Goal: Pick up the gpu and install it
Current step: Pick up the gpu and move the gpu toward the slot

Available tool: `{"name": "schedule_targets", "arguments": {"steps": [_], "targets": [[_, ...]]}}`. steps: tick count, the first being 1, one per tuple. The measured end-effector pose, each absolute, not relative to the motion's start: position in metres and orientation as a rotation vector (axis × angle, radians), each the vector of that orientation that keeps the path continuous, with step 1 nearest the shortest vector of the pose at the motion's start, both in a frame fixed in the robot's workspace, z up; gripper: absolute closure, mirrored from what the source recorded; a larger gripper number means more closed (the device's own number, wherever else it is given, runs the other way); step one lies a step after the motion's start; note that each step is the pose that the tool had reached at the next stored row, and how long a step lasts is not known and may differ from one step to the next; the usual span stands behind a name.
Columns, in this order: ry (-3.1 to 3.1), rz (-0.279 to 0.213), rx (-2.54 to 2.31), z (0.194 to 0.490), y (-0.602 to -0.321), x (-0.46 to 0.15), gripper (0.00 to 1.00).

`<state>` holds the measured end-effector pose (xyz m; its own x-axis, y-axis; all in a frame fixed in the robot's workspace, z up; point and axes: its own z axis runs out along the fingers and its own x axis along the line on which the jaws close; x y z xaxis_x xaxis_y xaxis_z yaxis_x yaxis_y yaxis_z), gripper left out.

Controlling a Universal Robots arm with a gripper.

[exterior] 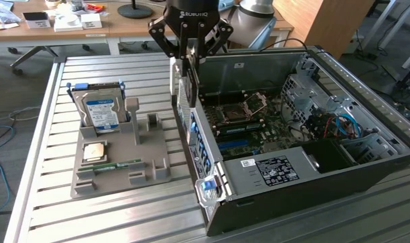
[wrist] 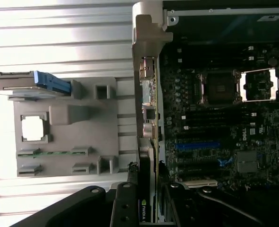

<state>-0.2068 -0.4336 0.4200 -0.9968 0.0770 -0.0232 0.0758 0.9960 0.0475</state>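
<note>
My gripper hangs over the rear wall of the open computer case, shut on the gpu. The card hangs edge-down with its long silver bracket toward the grey holder, just above the case's rear edge. In the wrist view the gpu appears edge-on along the case wall, its far end between my gripper fingers. Beside the card lies the motherboard with a blue slot.
A grey holder tray sits on the slatted table at the exterior view's left, carrying an upright hard drive, a processor chip and a green memory stick. Cables and drive cages fill the case's far side. A desk stands behind.
</note>
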Motion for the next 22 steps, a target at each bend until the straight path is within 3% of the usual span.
{"name": "schedule_targets", "arguments": {"steps": [22], "targets": [[3.114, 0.073, 0.119, 0.42, -0.434, -0.14, 0.73]]}}
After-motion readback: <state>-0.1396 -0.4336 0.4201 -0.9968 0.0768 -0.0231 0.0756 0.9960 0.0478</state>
